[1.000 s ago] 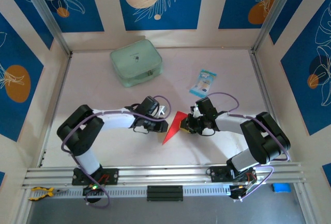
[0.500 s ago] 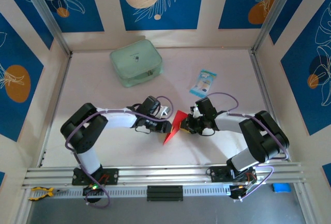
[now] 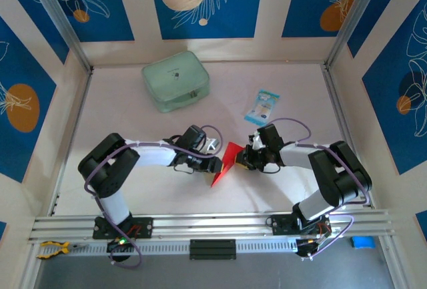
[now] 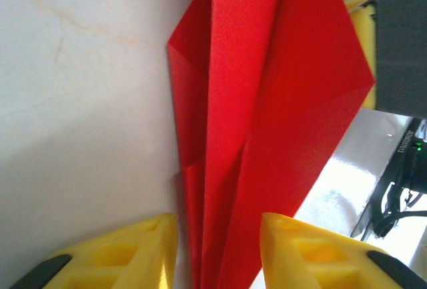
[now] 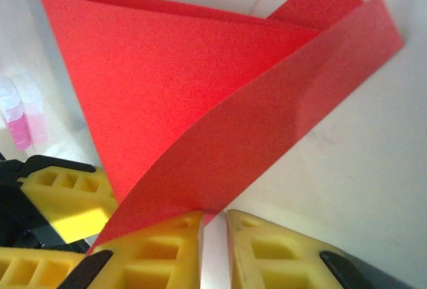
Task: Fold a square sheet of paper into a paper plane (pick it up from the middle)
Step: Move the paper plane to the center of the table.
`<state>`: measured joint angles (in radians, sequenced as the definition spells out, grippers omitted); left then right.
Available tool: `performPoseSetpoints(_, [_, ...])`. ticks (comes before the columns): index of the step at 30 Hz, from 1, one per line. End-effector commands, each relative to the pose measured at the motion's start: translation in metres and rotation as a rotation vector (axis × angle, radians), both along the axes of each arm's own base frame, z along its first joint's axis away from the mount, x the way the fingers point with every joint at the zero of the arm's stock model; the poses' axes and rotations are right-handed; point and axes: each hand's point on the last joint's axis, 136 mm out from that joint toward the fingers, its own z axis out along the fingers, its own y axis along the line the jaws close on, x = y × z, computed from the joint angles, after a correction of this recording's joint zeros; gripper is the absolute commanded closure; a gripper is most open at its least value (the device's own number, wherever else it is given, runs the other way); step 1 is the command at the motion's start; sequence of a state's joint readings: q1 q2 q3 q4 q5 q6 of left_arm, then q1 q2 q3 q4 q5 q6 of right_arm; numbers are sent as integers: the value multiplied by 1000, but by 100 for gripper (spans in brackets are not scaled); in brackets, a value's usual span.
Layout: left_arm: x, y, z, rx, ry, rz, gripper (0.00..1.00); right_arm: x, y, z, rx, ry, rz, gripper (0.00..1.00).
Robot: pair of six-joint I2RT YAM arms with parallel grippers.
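left gripper [image 4: 218, 229] has eased apart since a second ago, fingers spread astride the folded red paper [image 3: 227, 161]; right gripper [image 5: 213, 225], at its 3 o'clock, is at the edge, fingers slightly apart.

L gripper [image 4: 217, 249] jaws apart, R gripper [image 5: 213, 235] near-shut (the two facing, close together)

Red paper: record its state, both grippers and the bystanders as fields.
red paper: creased into a pointed shape, flaps lifted, between the two grippers
right gripper: at the paper's edge, narrow empty gap between its fingers
left gripper: jaws apart, paper between them
green zip pouch: far side, left
blue-white packet: right of the pouch, beyond the right gripper
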<state>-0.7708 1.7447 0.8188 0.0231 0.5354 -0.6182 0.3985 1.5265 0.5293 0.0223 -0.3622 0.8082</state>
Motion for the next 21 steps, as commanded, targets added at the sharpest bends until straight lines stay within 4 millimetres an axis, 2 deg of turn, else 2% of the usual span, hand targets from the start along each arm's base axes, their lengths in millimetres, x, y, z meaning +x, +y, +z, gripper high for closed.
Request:
performPoseSetpoints(1, [-3, 8, -11, 72, -5, -5, 62, 1, 7, 5, 36, -13, 34, 82])
performPoseSetpoints(12, [-18, -6, -14, 12, 73, -58, 65, -1, 15, 5, 67, -12, 52, 83])
performPoseSetpoints(21, [-26, -11, -9, -39, 110, -58, 69, -1, 15, 5, 76, -17, 54, 84])
